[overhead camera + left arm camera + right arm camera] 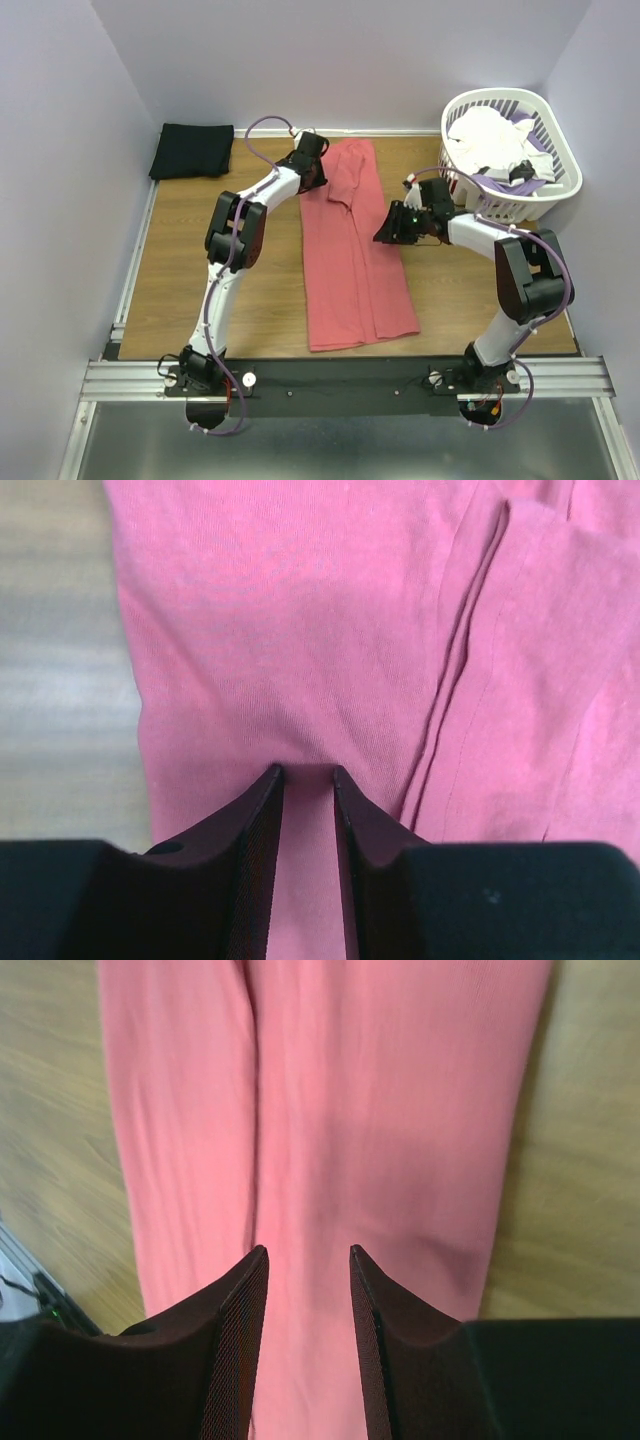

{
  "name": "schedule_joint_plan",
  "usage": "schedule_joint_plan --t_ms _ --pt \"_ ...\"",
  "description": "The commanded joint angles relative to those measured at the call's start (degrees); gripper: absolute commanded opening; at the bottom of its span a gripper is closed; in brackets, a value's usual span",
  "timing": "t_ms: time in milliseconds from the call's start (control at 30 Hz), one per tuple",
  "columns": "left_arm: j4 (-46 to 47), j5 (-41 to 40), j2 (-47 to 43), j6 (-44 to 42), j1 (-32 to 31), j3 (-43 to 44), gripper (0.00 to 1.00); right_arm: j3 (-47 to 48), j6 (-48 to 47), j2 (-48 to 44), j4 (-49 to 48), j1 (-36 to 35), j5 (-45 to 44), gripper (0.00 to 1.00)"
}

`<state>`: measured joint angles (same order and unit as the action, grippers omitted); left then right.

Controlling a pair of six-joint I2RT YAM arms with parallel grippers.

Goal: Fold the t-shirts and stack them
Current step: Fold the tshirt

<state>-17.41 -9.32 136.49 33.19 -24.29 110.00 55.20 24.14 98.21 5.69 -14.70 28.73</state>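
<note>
The coral-red t-shirt [352,255] lies folded into a long strip down the middle of the wooden table, with a sleeve flap doubled over at its far end. The black t-shirt [192,150] lies folded in the far left corner. My left gripper [318,170] is at the strip's far left edge. In the left wrist view its jaws [308,770] stand narrowly apart, tips down on the red cloth [300,630]. My right gripper [386,234] is at the strip's right edge, about halfway along. It is open [307,1250] just above the red cloth [380,1110] and holds nothing.
A white slatted basket [566,165] with white and purple laundry stands at the far right, close behind the right arm. Walls close in the left, back and right sides. A metal rail [340,378] runs along the near edge.
</note>
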Motion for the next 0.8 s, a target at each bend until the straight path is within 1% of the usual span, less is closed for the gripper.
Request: schedule_joint_plan --t_ms 0,33,167,200,267,300,333,367,400,433,467,500,533,567,600,633,700,733,767 --pt "-0.35 3.43 4.65 -2.34 1.44 5.74 0.35 -2.29 -0.85 -1.62 3.62 -2.43 -1.84 0.46" --pt "0.09 4.65 5.28 -2.51 1.7 8.28 0.36 -2.38 -0.85 -1.62 3.71 -2.96 -2.01 0.46" --pt "1.32 7.21 6.69 -3.22 2.93 12.43 0.43 -1.68 -0.59 -1.71 6.07 -6.21 -5.26 0.46" --pt "1.33 7.82 5.47 -3.31 3.2 12.7 0.47 -1.24 -0.59 -1.8 6.61 -8.22 -6.48 0.46" --pt "2.28 8.27 2.75 -3.92 3.64 11.13 0.5 0.25 -0.32 -2.15 8.88 -11.82 -11.83 0.46" --pt "2.81 8.01 -1.36 -4.44 3.64 9.81 0.52 0.69 0.03 -2.24 9.77 -13.06 -14.12 0.46" --pt "3.43 7.31 -3.92 -4.8 3.73 6.23 0.53 0.96 1.07 -2.41 10.56 -14.29 -19.01 0.46" --pt "4.48 7.13 -6.64 -4.98 3.64 4.11 0.53 1.31 1.69 -2.59 11.61 -15.44 -20.89 0.46" --pt "4.66 6.86 -12.24 -5.15 3.73 2.09 0.54 1.4 2.31 -2.76 13.19 -17.54 -22.39 0.46" --pt "4.93 5.73 -15.34 -5.24 3.64 -2.46 0.55 1.31 3.53 -3.29 14.07 -18.6 -24.75 0.45" --pt "4.93 5.11 -18.42 -5.24 3.64 -5.03 0.56 1.14 4.07 -3.73 14.78 -19.83 -25.73 0.45" --pt "4.93 4.49 -24.89 -5.15 3.55 -7.66 0.57 0.7 4.68 -3.99 16.44 -22.37 -26.87 0.45" --pt "4.84 2.49 -28.17 -4.98 3.38 -10.47 0.58 0.61 5.91 -4.34 17.41 -23.7 -28.45 0.45" --pt "4.75 1.6 -31.51 -4.54 3.03 -16.33 0.59 0.61 6.61 -4.78 19.94 -26.41 -30.29 0.45" --pt "4.75 0.54 -37.81 -4.28 2.85 -19.44 0.59 0.7 7.32 -4.96 21.36 -27.74 -31.18 0.45" --pt "4.67 0.18 -41.09 -3.84 2.59 -25.65 0.59 0.7 8.98 -5.22 22.68 -29.06 -33.45 0.45" --pt "4.75 0.09 -46.9 -3.4 1.89 -31.66 0.6 0.61 10.74 -6.36 26.55 -32.83 -35.75 0.45" --pt "4.67 -0.34 -52.23 -3.39 0.75 -37.43 0.6 0.26 12.58 -6.8 28.74 -33.89 -37.07 0.45" --pt "4.66 -0.35 -54.72 -3.39 0.3 -40.27 0.61 0.09 13.38 -7.5 29.8 -35.64 -37.43 0.45"
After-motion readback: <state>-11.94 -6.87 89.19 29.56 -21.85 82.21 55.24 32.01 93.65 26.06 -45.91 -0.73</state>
